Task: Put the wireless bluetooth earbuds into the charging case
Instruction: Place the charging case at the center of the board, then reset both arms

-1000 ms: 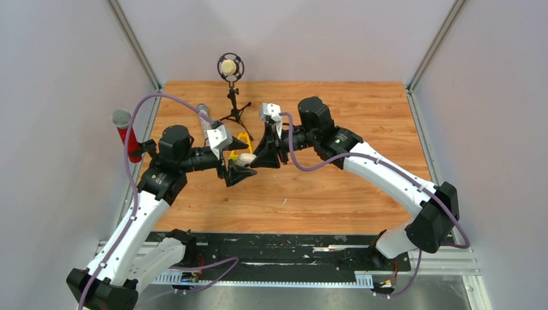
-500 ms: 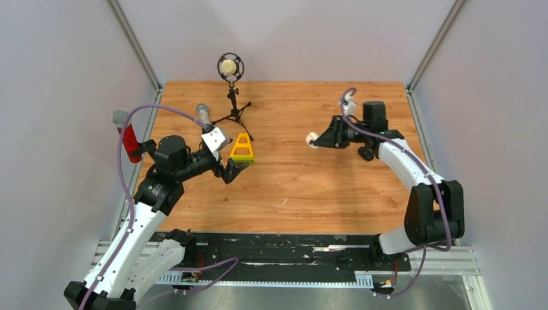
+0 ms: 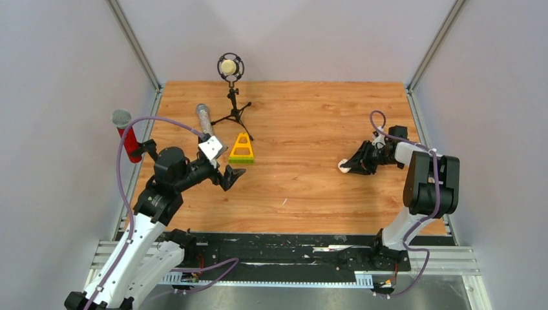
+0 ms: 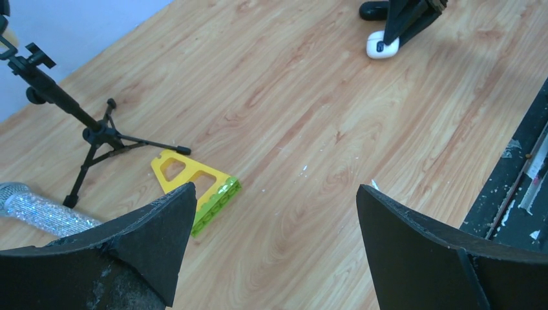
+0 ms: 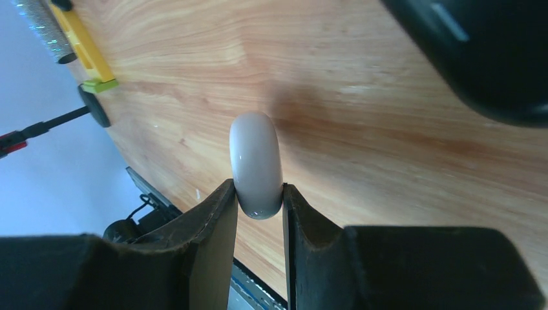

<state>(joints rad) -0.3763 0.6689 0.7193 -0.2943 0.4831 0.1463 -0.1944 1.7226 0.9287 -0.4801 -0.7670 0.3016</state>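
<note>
While the right claw (image 5: 258,194) pinches the charging case (image 5: 256,161) across its two broad faces, we see the case edge-on, low over the right side of the wooden worktop (image 3: 304,123), near a small black oval object (image 4: 373,9). Only one end sits between the fingers; most of the case sticks out past them. We judge the case light and rigid, but glossy and rounded, so it could slip out of a shallow pinch. A deeper hold on the flat faces, clear of the lid, looks safer. The left claw (image 4: 274,190) hangs wide and empty by a yellow triangular block (image 4: 194,184). We cannot find the wireless bluetooth earbuds in any view, nor tell whether the lid is shut.
</note>
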